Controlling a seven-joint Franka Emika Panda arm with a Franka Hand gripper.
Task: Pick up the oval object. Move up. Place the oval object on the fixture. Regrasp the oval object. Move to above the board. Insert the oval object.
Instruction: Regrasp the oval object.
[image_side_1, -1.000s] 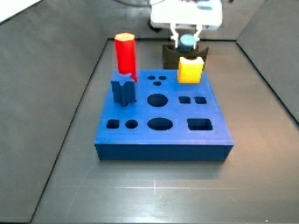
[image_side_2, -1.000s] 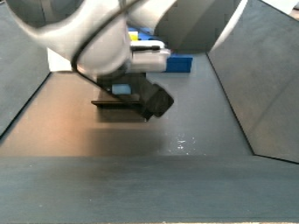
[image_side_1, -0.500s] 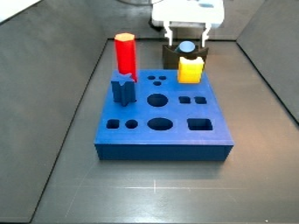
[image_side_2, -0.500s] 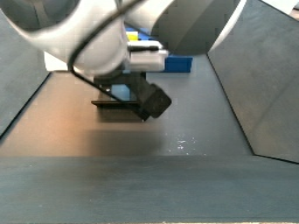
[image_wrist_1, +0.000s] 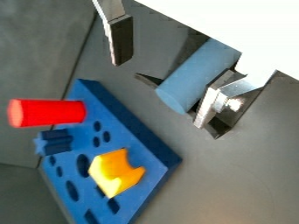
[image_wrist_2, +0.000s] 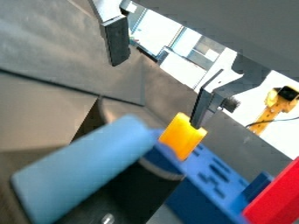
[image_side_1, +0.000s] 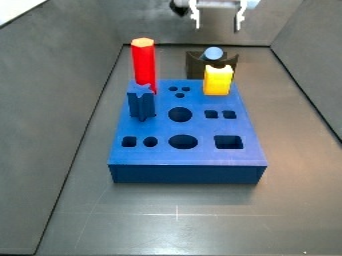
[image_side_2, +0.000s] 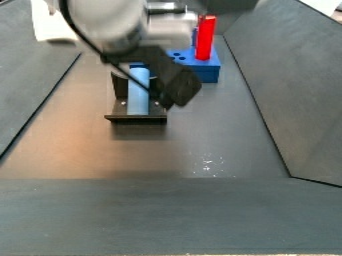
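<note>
Gripper (image_side_1: 215, 14) hangs high above the fixture behind the board (image_side_1: 187, 150), jaws apart and holding nothing. Behind that blue slab the fixture (image_side_2: 138, 115) cradles the oval object (image_wrist_1: 197, 75), which lies propped in the black notch, probably parked there so the fingers (image_wrist_1: 118, 39) can take a better hold.

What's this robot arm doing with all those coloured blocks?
It is part-way through fitting pegs into a board. The gripper hangs open above the fixture, holding nothing. The oval object, a grey-blue peg, rests on that fixture, between the silver fingers in a wrist view but not clamped. The blue board with its shaped holes lies nearby, with a red peg, a short dark-blue peg and a yellow block on it.
</note>
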